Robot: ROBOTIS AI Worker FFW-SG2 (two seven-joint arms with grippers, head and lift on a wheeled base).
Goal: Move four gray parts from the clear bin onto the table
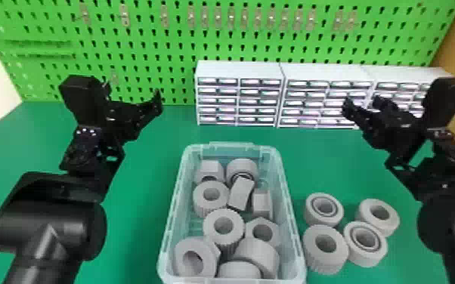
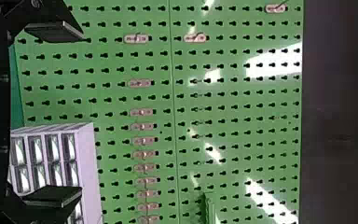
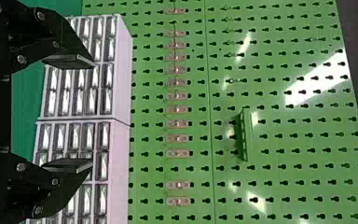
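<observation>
The clear bin [image 1: 291, 211] stands at the front middle of the table, holding several gray parts [image 1: 223, 226] heaped together. To its right, several gray parts [image 1: 325, 243] lie in a close group on the green table. My left gripper [image 1: 151, 104] is raised left of the bin and behind it; the left wrist view has the left gripper [image 2: 65, 114] open with nothing between its fingers. Held up at the right, beyond the loose parts, is my right gripper [image 1: 362, 102]. In the right wrist view the right gripper [image 3: 81, 113] is open too, its two pads apart and bare.
White drawer cabinets [image 1: 238, 70] line the back of the table from the middle to the right. A green pegboard [image 1: 177, 49] with small hooks rises behind them. Green tabletop [image 1: 143, 170] shows between the left arm and the bin.
</observation>
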